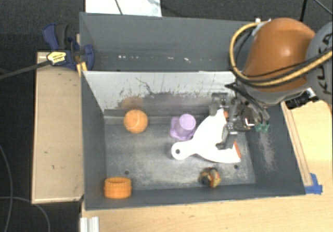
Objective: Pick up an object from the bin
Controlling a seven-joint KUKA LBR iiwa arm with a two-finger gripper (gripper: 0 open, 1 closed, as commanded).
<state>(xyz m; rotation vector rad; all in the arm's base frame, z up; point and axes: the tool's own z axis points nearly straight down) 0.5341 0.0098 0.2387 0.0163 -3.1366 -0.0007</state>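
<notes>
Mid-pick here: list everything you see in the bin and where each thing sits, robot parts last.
ball: one, orange, back left of the floor
cup: one, purple, middle, next to the paddle's left edge
paddle: one, white, flat, right of middle, under the gripper
ring: one, orange, front left corner
lump: one, brown and mottled, at the front, near the paddle
bin: one, grey metal, holds all of the above
gripper: one, dark, over the paddle's right part
cover: one, orange, on the arm at the upper right, ringed by cables
</notes>
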